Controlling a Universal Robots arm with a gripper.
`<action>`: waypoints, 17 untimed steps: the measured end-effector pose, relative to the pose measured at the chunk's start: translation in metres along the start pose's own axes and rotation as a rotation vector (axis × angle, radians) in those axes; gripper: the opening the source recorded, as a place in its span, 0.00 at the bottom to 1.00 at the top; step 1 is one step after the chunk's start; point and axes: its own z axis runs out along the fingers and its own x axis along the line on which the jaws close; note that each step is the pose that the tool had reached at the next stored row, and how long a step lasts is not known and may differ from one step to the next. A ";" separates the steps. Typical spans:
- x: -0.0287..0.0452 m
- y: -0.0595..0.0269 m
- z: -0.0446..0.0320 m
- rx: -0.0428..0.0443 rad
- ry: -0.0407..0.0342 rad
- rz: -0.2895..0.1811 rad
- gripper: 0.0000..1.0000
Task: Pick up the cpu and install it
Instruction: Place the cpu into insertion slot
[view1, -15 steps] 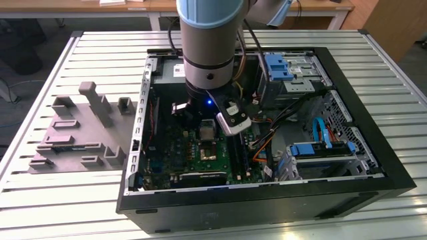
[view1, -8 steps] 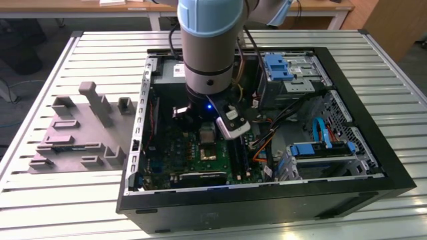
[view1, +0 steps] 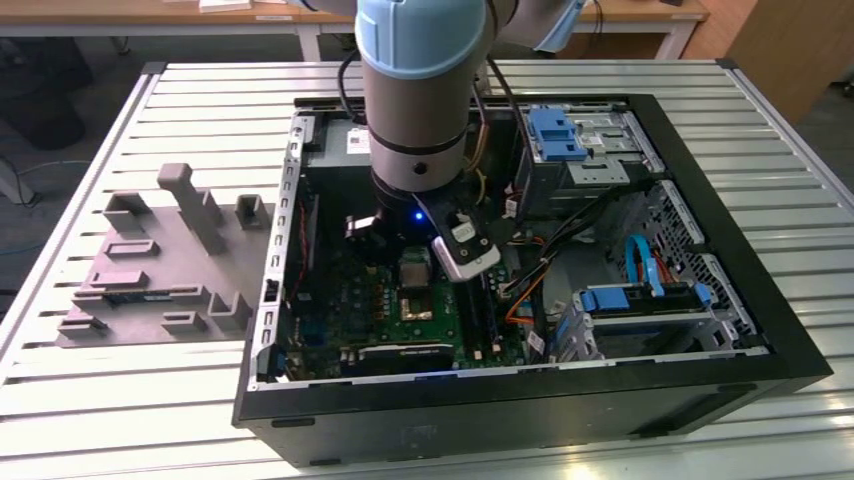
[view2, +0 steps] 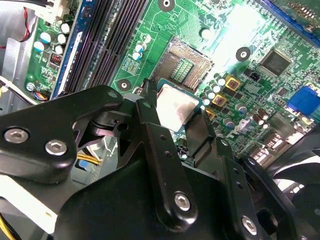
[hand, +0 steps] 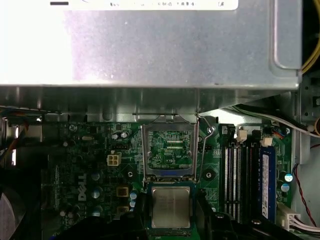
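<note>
The cpu (view2: 176, 106) is a small square chip with a silvery top and a thin green rim. My gripper (view2: 174, 112) is shut on it, one black finger (view2: 148, 112) on each of two opposite sides. In the first wrist view the cpu (hand: 171, 208) hangs in my gripper (hand: 171, 212) just beside the open socket (hand: 169, 152), whose metal frame and lever stand raised. In the second wrist view the socket (view2: 189, 64) lies a little beyond the chip on the green motherboard (view2: 235, 30). The arm (view1: 416, 110) reaches down into the open PC case (view1: 694, 370).
A big grey metal box (hand: 150, 45) stands close behind the socket. Memory slots (hand: 235, 180) run alongside it. Cables (view1: 587, 235) and blue drive brackets (view1: 554, 130) fill the case on the exterior view's right. A grey parts fixture (view1: 160, 270) lies on the slatted table beside the case.
</note>
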 end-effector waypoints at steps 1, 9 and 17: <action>0.0000 0.0000 0.0000 0.0000 0.0000 0.000 0.47; 0.0000 -0.0001 0.0085 0.0000 0.0005 0.000 0.47; 0.0000 -0.0041 0.0132 0.0044 0.0014 0.000 0.47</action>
